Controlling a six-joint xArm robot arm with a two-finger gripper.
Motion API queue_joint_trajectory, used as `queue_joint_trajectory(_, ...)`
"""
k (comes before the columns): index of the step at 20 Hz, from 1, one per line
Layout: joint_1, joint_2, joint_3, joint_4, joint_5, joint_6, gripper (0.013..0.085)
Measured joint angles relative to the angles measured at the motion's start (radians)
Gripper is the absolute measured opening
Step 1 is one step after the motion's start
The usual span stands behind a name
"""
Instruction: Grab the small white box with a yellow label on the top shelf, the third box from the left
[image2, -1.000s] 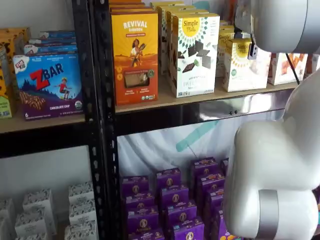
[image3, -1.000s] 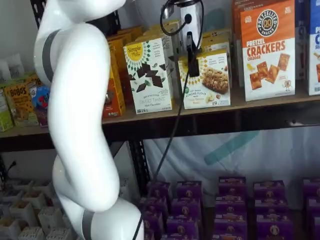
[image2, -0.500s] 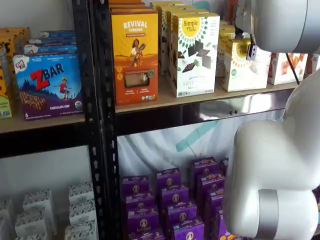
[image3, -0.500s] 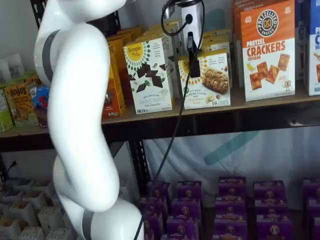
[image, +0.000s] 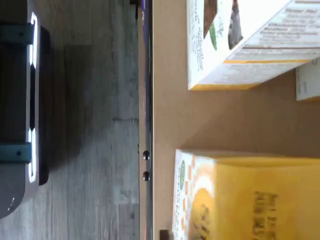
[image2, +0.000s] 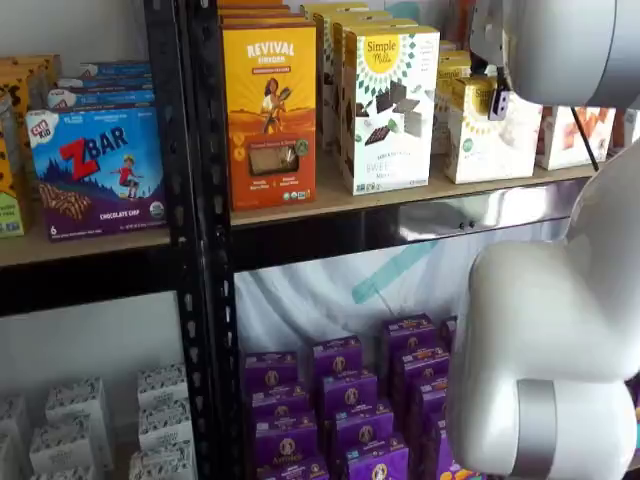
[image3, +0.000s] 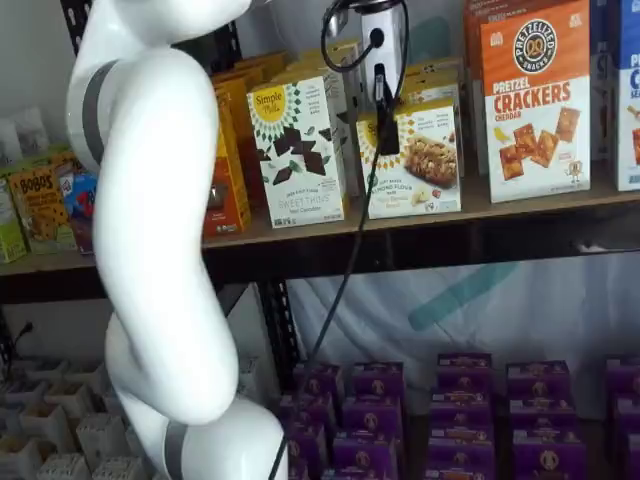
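We see the white box (image3: 413, 160) upright on the top shelf (image3: 520, 205), centre-right of frame, yellow logo and food picture facing outward. The gripper (image3: 384, 120) hangs before it; apparently one finger shows, so we cannot tell its state.

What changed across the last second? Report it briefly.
Almost nothing. The gripper stayed in place, its black finger hanging in front of the small white box. No grasp or release shows. The small white box, the taller white carton, the cracker carton and the top shelf stayed as they were.
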Motion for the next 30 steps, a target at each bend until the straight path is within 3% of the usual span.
queue_joint_trajectory(1,0.000,0.000,-0.001,0.000,0.001,0.000,0.0530)
queue_joint_trajectory(4,-0.001,0.003,-0.006,0.001,0.006,0.000,0.0530)
queue_joint_trajectory(7,-0.004,0.006,-0.012,0.005,0.010,-0.002,0.0450)
queue_joint_trajectory(12,-0.007,0.010,-0.021,0.008,0.018,-0.004,0.0450)
queue_joint_trajectory(14,-0.009,0.015,-0.030,0.012,0.027,-0.006,0.0370)
queue_joint_trajectory(21,-0.018,0.026,-0.060,0.003,0.062,-0.014,0.0370)
queue_joint_trajectory(30,-0.037,-0.005,-0.074,0.032,0.174,-0.020,0.0370)
